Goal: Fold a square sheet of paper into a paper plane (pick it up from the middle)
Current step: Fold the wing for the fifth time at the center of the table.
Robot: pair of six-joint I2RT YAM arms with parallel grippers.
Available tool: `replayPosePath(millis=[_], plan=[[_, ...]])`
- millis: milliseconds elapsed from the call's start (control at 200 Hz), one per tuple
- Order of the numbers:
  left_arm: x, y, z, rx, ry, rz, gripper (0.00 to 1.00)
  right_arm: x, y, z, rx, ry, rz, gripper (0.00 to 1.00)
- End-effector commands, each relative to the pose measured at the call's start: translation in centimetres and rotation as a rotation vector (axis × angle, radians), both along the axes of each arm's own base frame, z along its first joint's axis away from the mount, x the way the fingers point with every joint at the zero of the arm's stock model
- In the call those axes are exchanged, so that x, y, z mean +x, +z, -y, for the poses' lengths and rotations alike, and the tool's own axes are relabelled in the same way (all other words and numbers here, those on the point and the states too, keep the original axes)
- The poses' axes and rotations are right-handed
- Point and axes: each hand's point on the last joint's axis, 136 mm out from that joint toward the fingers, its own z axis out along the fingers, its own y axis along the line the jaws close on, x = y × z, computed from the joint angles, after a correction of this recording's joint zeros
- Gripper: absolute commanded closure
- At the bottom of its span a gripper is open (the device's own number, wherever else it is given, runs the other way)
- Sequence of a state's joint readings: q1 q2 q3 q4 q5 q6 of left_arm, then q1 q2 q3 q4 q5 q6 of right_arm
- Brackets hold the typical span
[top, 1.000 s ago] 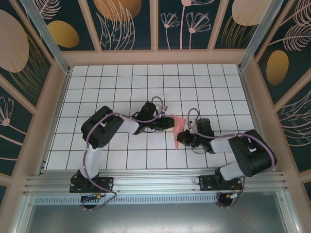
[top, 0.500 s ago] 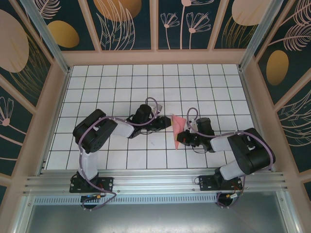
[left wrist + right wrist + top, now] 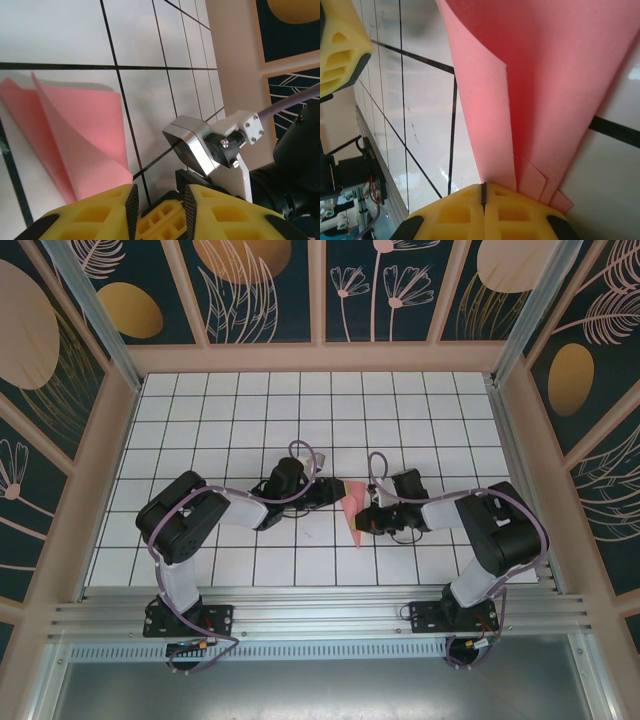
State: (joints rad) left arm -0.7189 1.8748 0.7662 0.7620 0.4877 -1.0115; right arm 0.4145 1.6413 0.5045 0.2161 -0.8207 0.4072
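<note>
The salmon-pink paper plane (image 3: 354,510) is a narrow folded dart at mid-table, its point toward the near edge. In the right wrist view its creased layers (image 3: 545,85) run from my right gripper (image 3: 483,187), which is shut on the paper's edge, with small folded corners beside the right finger. From above, the right gripper (image 3: 367,517) sits against the dart's right side. My left gripper (image 3: 337,490) lies low just left of the paper's far end. In its own view the left gripper (image 3: 160,192) is open and holds nothing, and a raised pink flap (image 3: 75,135) stands ahead to the left.
The white gridded table (image 3: 300,420) is walled in by dark patterned panels in beige frames on three sides. A metal rail (image 3: 320,615) runs along the near edge by the arm bases. The right arm's wrist camera block (image 3: 200,147) sits close in front of the left fingers.
The right gripper has slid left and carried the paper with it. The left gripper has drawn back to the left and risen a little.
</note>
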Motion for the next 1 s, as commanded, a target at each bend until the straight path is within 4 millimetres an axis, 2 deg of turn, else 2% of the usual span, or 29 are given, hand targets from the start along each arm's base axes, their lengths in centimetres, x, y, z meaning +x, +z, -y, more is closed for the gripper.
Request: replayPosePath(millis=[0, 80, 245, 535, 821, 996], plan=[[-0.5, 0.4, 0.3, -0.050, -0.039, 0.003, 0.68, -2.0, -1.9, -1.1, -0.044, 0.129, 0.006, 1.00], [-0.9, 0.2, 0.6, -0.067, -0.065, -0.004, 0.67, -1.8, -2.0, -1.2, -0.047, 0.140, 0.003, 1.00], [-1.1, -1.5, 1.0, -0.052, -0.098, -0.037, 0.66, -1.6, -2.0, -1.4, -0.048, 0.142, 0.007, 1.00], [0.6, -4.1, 1.0, 0.034, -0.040, -0.050, 0.66, -1.8, -2.6, -1.0, -0.073, 0.130, -0.013, 1.00], [2.4, -6.9, -0.3, 0.215, 0.046, -0.070, 0.62, -2.1, -2.9, -0.7, -0.094, 0.124, -0.032, 1.00], [3.3, -7.8, -0.7, 0.268, 0.068, -0.066, 0.63, -2.2, -2.9, -0.5, -0.100, 0.119, -0.037, 1.00]])
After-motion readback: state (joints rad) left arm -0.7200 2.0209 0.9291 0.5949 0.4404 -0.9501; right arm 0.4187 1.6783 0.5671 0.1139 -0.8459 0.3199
